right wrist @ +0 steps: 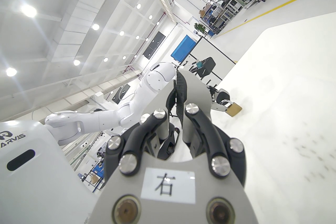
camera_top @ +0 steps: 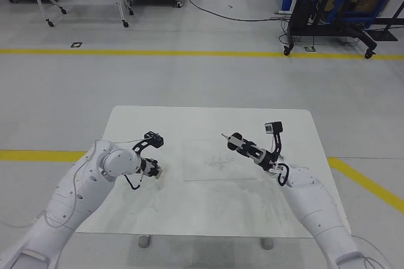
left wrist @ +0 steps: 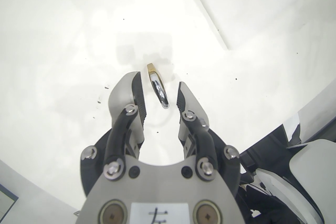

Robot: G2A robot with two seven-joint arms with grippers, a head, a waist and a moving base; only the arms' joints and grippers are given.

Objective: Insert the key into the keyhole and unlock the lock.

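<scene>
Hidden: the key [camera_top: 223, 136] is only a thin sliver past the right gripper [right wrist: 181, 80], whose fingers are pressed together on it. The lock [left wrist: 157, 84] shows edge-on, with its keyhole out of sight.
Lock: on the left half of the table [camera_top: 209, 208], between the spread fingers of the left gripper [left wrist: 159, 80].
Room: bare tabletop between the grippers, which are well apart.

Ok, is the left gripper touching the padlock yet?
Apart. In the left wrist view the padlock stands edge-on between the left gripper's open fingers, with bare table showing on both sides of it.
</scene>
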